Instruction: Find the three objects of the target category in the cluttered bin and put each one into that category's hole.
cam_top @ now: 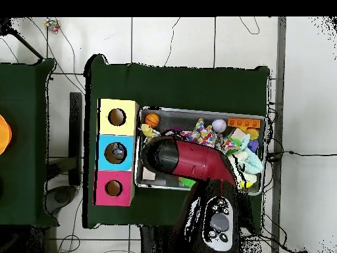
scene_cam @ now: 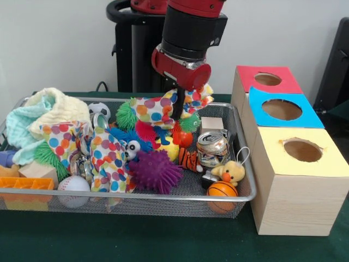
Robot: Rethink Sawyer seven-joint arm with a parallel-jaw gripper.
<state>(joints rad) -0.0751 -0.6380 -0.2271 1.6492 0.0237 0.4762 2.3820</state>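
Gripper (scene_cam: 177, 112) down in wire bin (scene_cam: 240, 164), gripping polka-dot cloth (scene_cam: 155, 109), lifted above spiky balls. Crushed can (scene_cam: 212, 148) nearby. Three hole boxes (scene_cam: 297, 180) beside bin.

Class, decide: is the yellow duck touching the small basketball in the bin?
Touching. In the front view the yellow duck sits right behind the basketball, with no gap visible between them.

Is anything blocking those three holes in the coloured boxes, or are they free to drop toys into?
Nothing visible covers them. The red box, blue box and yellow box each show an open round hole on top, beside the mesh bin.
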